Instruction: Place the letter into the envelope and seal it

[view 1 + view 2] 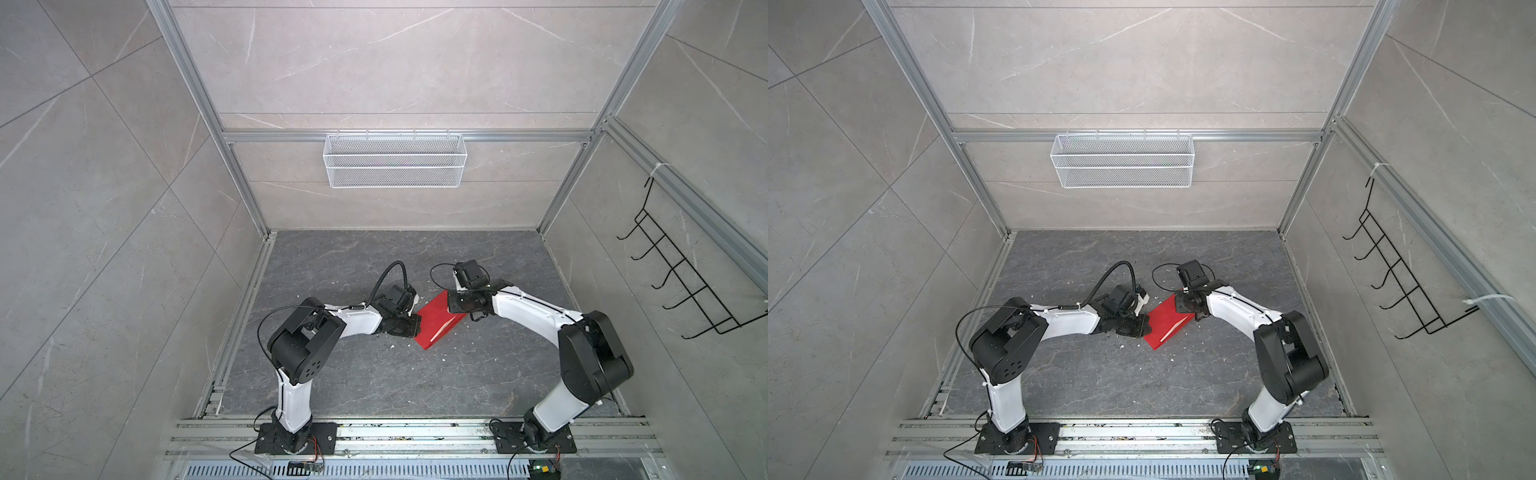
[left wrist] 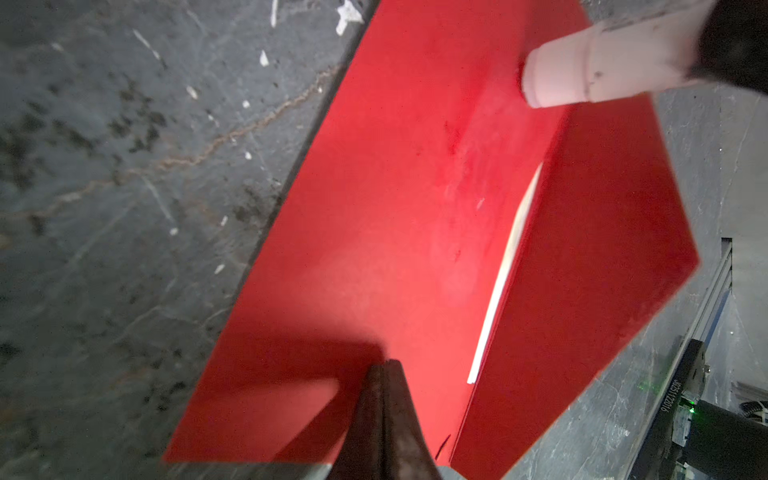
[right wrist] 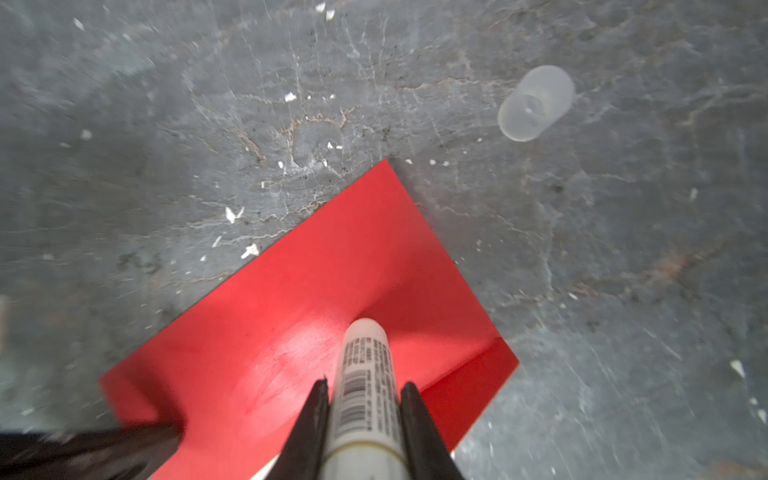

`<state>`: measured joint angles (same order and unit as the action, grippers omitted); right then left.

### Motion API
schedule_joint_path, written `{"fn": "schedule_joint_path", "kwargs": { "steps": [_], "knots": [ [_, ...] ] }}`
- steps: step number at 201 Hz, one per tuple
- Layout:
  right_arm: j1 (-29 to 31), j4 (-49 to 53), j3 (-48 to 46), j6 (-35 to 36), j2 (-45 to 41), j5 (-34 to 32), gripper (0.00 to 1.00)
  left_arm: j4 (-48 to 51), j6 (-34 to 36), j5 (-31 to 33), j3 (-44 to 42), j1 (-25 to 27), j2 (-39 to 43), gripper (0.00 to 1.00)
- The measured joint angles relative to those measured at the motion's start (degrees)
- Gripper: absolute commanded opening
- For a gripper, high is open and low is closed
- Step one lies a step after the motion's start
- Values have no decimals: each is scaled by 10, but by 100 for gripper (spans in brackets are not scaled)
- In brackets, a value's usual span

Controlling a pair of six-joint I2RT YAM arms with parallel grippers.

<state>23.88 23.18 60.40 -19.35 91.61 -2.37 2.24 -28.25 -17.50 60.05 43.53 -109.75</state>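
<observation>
1. Nearest the right wrist lens: the glue stick [image 3: 365, 382], clamped in my right jaws, tip down on red paper, I judge to lay glue for the flap
2. The bench [image 1: 374, 374] carries everything
3. The envelope [image 1: 436, 322] lies flat between my arms, flap open; my left jaws, shut and empty, press on it, likely to stop it sliding
4. The letter [image 2: 505, 270] sits inside; the left wrist view shows its pale edge at the mouth most plainly
5. Only the right wrist view shows the cap [image 3: 536, 104], lying well apart
</observation>
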Motion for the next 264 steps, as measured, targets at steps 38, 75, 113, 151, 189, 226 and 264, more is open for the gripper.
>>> {"fn": "schedule_joint_path", "kwargs": {
  "steps": [38,75,113,151,189,226,264],
  "knots": [
    [-49,-25,-13,-20,-99,45,0,0,0,0,0,0,0,0],
    [-57,-41,-13,-23,-103,87,0,0,0,0,1,0,0,0],
    [-28,-41,-13,-3,-63,86,0,1,0,0,1,0,0,0],
    [63,-17,5,39,-6,30,0,1,0,0,1,0,0,0],
    [89,-4,8,61,19,-9,0,1,0,0,1,0,0,0],
    [100,2,20,75,48,-37,0,1,0,-1,1,0,-1,0],
    [113,10,33,85,66,-58,0,1,0,-1,1,0,-1,0]
  ]
}}
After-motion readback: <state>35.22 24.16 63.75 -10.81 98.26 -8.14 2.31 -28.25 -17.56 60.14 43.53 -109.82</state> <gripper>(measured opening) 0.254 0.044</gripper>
